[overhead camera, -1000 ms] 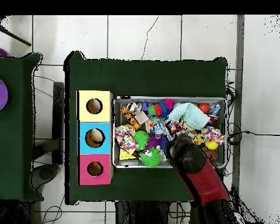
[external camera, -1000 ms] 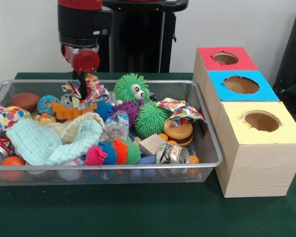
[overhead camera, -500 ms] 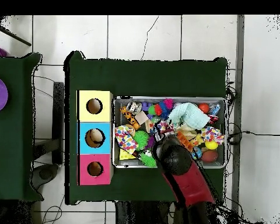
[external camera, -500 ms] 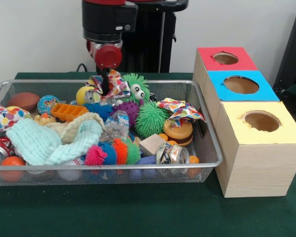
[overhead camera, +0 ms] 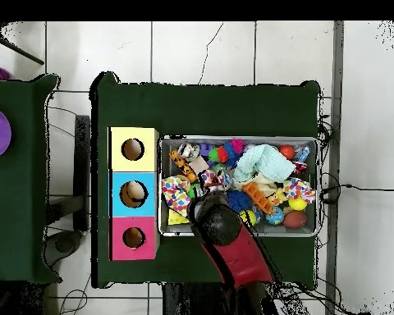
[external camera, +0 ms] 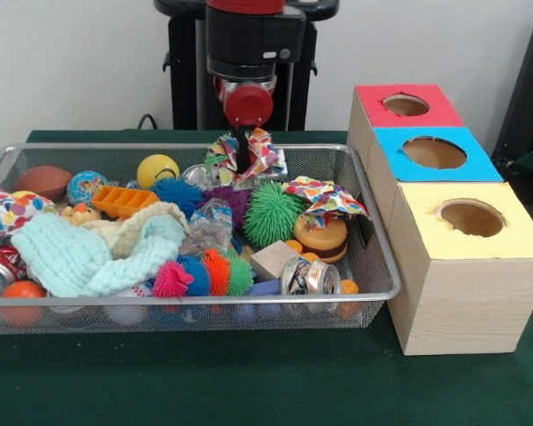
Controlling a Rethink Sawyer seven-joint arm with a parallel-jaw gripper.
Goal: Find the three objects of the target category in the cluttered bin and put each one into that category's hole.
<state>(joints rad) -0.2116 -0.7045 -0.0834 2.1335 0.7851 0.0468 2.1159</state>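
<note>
A red and black robot arm reaches down over the far side of a silver wire-mesh bin (external camera: 373, 232) that sits on a dark green bench (external camera: 249, 382). Its pincer (external camera: 245, 146) is closed on a crumpled wad of multicoloured patterned paper (external camera: 245, 158), held up just above the clutter. Directly below the pincer lie a purple spiky ball (external camera: 231, 200) and a green spiky rubber ball (external camera: 273, 213). To the viewer's right of the pincer, a second crumpled patterned paper (external camera: 324, 197) rests on top of a toy burger (external camera: 320, 238). Further right, outside the bin, stands a row of three wooden boxes, each with a round hole in its lid: a red-topped box (external camera: 406, 105), a blue-topped box (external camera: 433, 153) and a yellow-topped box (external camera: 471, 219). To the viewer's left of the pincer lie a yellow ball (external camera: 157, 169), an orange plastic tray (external camera: 124, 201) and a pale mint-green knitted cloth (external camera: 89, 253). A third patterned paper (external camera: 9, 211) sits at the bin's far left end.
</note>
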